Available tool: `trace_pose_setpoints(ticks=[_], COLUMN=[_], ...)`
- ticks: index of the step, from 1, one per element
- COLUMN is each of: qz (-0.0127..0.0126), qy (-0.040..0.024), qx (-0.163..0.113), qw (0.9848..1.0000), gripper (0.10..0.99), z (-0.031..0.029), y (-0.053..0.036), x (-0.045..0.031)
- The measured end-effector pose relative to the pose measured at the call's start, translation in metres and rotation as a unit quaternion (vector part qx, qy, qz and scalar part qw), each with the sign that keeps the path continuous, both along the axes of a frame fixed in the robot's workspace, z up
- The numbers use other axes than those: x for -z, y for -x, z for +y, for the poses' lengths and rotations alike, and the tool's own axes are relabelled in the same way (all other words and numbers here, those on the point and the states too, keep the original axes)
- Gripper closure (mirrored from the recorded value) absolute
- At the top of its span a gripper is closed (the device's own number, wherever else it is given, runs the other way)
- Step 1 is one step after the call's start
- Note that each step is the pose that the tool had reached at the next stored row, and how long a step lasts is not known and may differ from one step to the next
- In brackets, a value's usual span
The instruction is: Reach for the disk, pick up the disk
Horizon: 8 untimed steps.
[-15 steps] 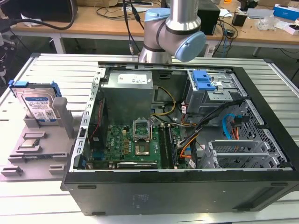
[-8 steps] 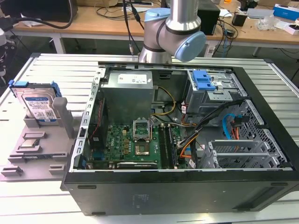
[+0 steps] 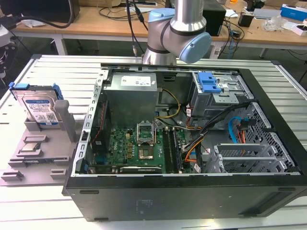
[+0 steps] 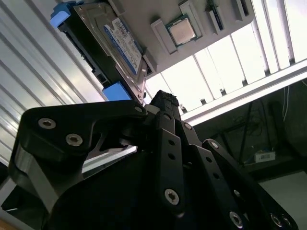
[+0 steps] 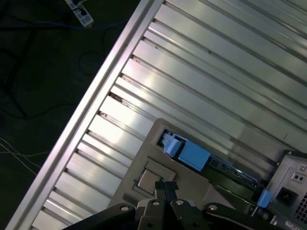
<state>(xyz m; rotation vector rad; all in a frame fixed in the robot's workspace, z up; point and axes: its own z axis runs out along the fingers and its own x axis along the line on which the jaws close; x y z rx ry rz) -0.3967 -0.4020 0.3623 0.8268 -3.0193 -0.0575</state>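
Scene: a ribbed aluminium worktop (image 3: 53, 72) carries an open computer case (image 3: 192, 196) and, at the exterior view's left, a grey holder (image 3: 48, 128).

Disk: the disk (image 3: 41, 106) stands on edge in the far part of the grey holder. It leans back with its broad face toward the near side, beside the computer case but not touching it. It also appears in the second wrist view (image 4: 120, 40).

Bracket: a blue bracket (image 3: 19, 88) frames the disk, with tabs projecting at its two upper corners. One tab is plain in the first wrist view (image 5: 192, 154).

Label: a blue-and-white label (image 4: 125, 42) covers part of the disk's silver face.

Chip: a small square silver chip (image 3: 31, 147) lies flat in a recess of the grey holder, nearer than the disk and apart from it.

Arm: a silver-and-blue arm (image 3: 180, 33) rises at the far side of the computer case.

End effector: the black end effector (image 4: 162, 98) has its fingers pressed together with nothing between them. In both wrist views it is over the grey holder's side of the worktop, with its tips (image 5: 166, 184) apart from the disk and a clear gap between them.

Case interior: a green motherboard (image 3: 134, 146) lies on the floor of the case, and a blue-fronted drive cage (image 3: 211, 84) sits at the far right.
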Motion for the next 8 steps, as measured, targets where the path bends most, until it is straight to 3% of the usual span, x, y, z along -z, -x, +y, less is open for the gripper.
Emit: trace_pose_setpoints(ticks=[8], qz=[0.0000], qy=[0.0000], qx=[-0.038], qw=[0.9993], gripper=[0.980], z=[0.0000], y=[0.0000], x=[0.0000])
